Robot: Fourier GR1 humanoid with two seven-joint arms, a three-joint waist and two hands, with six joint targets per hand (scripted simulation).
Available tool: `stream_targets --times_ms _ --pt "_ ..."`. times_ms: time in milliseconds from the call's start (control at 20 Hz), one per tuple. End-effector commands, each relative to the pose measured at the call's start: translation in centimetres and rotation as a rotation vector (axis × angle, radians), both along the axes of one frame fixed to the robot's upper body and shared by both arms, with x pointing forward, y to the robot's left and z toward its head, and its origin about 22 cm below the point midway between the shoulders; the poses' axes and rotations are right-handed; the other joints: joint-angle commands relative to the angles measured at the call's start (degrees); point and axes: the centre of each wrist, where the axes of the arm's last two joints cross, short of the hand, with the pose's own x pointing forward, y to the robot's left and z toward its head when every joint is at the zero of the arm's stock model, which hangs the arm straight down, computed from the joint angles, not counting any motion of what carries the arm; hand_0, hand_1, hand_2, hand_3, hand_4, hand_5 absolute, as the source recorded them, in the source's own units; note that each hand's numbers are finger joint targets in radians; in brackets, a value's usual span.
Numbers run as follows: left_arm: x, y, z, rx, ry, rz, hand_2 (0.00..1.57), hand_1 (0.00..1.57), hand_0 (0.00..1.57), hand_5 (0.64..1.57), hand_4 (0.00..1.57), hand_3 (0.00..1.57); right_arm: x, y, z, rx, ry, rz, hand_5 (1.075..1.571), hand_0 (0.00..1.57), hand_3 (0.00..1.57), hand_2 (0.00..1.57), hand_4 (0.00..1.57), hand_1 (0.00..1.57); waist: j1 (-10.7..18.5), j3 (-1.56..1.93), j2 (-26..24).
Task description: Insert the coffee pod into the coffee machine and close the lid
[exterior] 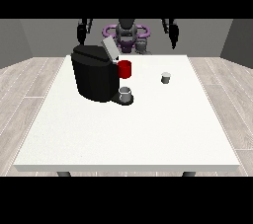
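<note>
A black coffee machine point(94, 74) stands on the left half of the white table point(133, 134), its grey lid point(109, 49) tilted up and open. A small grey coffee pod point(166, 77) sits upright on the table to the right of the machine. The hand at the view's left point(82, 32) hangs raised above the table's far edge, behind the machine. The hand at the view's right point(173, 34) is raised too, well behind and above the pod. Neither hand touches anything.
A red cup-like part point(125, 69) sits at the machine's right side. A grey cup point(126, 94) stands on the machine's base plate. The robot's torso point(127, 35) is behind the table's far edge.
</note>
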Motion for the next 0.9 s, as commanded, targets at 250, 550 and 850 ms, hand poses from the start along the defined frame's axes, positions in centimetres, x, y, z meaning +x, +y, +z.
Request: stream_targets --times_ms 250,550,850 --pt "-1.9 0.6 -2.1 -0.098 -0.124 -0.095 0.00 0.00 0.00 1.571 0.27 0.00 -0.9 -1.6 -1.7 0.035 0.064 -0.051 1.571 0.00 0.00 0.00 0.13 0.00 0.86 0.48 -1.43" --pt "0.0 5.1 -0.5 0.115 -0.149 -0.095 0.00 0.00 0.00 1.571 0.21 0.00 0.0 -0.5 -0.6 0.109 -0.096 -0.204 1.571 0.00 0.00 0.00 0.14 0.00 -2.03 0.47 0.93" --pt "3.4 6.1 1.4 0.214 -0.030 -0.033 0.00 0.00 0.00 1.571 0.00 0.00 -0.5 0.3 -1.1 0.102 -0.105 -0.145 1.571 0.00 0.00 0.00 0.18 0.00 -5.61 0.49 2.58"
